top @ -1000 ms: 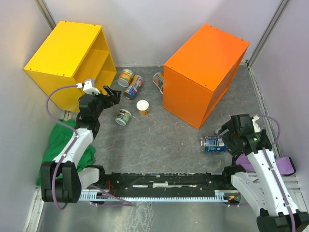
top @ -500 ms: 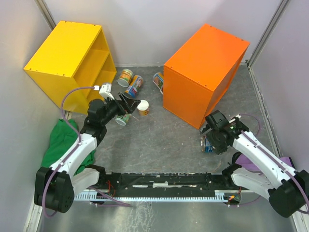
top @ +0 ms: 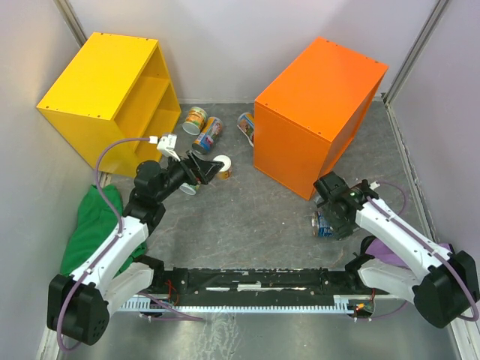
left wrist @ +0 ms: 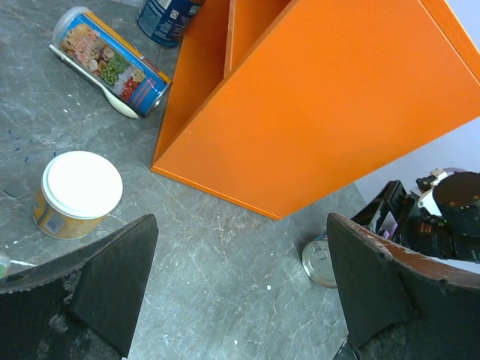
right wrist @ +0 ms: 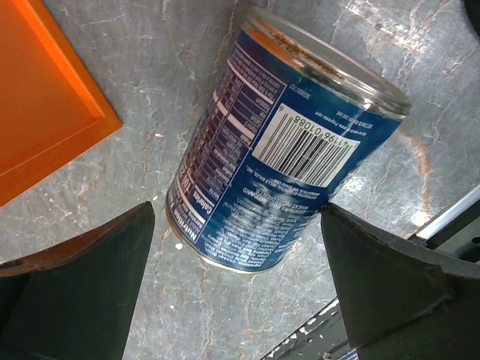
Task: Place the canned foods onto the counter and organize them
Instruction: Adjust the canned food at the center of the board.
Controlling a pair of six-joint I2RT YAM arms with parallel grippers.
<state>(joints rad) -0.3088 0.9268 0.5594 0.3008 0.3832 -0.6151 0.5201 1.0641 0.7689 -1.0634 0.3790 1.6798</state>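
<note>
A blue-labelled tin (right wrist: 285, 150) lies on its side on the grey floor just off the near corner of the orange counter (top: 319, 105). My right gripper (right wrist: 236, 289) hangs open over it, one finger on each side of the tin's lower end, neither touching. In the top view the tin (top: 322, 225) shows beneath that gripper (top: 332, 216). My left gripper (top: 212, 171) is open and empty beside an upright white-lidded can (top: 223, 166), which sits left of its fingers in the left wrist view (left wrist: 79, 191). Three more cans (top: 209, 133) lie near the counter's left side.
The yellow cabinet (top: 112, 90) stands at the back left. A green cloth (top: 90, 225) lies by the left arm's base and a purple one (top: 448, 256) by the right. Another small can (top: 187, 185) lies under the left wrist. Grey walls close in both sides.
The left arm has reached right, toward the white-lidded can. The right arm has swung in and down over the blue tin, and its jaws have spread wider.
</note>
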